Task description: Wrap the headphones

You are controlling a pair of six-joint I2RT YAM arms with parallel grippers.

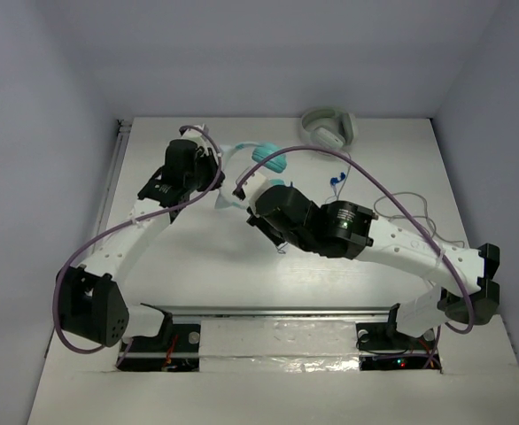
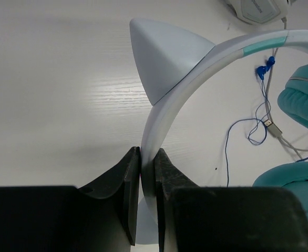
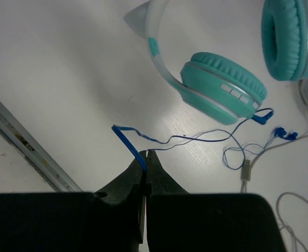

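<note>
The left gripper [image 2: 147, 157] is clamped on the pale headband [image 2: 196, 73] of the headphones [image 1: 258, 156], its two black fingers [image 2: 127, 184] pressed flat against either side of the band. Just beyond the grip, a pointed cat-ear piece [image 2: 162, 52] stands out from the band's outer side. From there the band curves away towards the two teal ear cups [image 2: 306, 100], which show at the right of the left wrist view.

The right gripper [image 3: 145, 157] is pinched together on the thin blue cable [image 3: 196, 137]. A short stiff length of it rises from between the fingertips, bends sharply, and hangs loosely above the tabletop [image 1: 197, 266] to the nearer ear cup [image 3: 222, 86], where it plugs in. More of the cable lies in small loose loops beside that cup.

From above, the headphones are in the far half of the tabletop, a little left of its middle, between the two grippers. The left gripper [image 1: 208, 168] is on their left and the right gripper [image 1: 246, 199] just nearer the arms' bases.

A larger pair of grey-white headphones [image 1: 329, 127] lies at the far edge, right of the middle. Their grey cable [image 1: 410, 208] runs in loose curves towards the right edge, and its small metal plug [image 3: 246, 170] lies beside the blue loops.
</note>
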